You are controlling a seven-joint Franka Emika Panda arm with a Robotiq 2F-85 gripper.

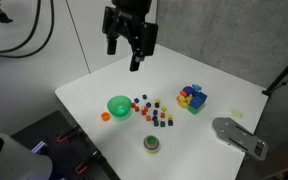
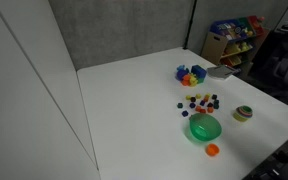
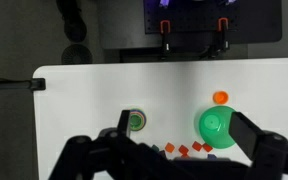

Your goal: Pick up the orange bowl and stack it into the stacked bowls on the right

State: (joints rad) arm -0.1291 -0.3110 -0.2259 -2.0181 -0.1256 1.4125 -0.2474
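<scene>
No readable text or labels; views perhaps too coarse.

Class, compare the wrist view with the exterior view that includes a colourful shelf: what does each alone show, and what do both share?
Wrist view only: the open gripper. Exterior view only: the colourful shelf and the multicoloured block cluster. Both: the orange bowl, the green bowl, the stacked bowls and the small cubes on the white table.

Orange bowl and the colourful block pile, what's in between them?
The big green bowl sits next to the orange bowl, then little scattered cubes, before the colourful block pile. Both exterior views show this.
</scene>
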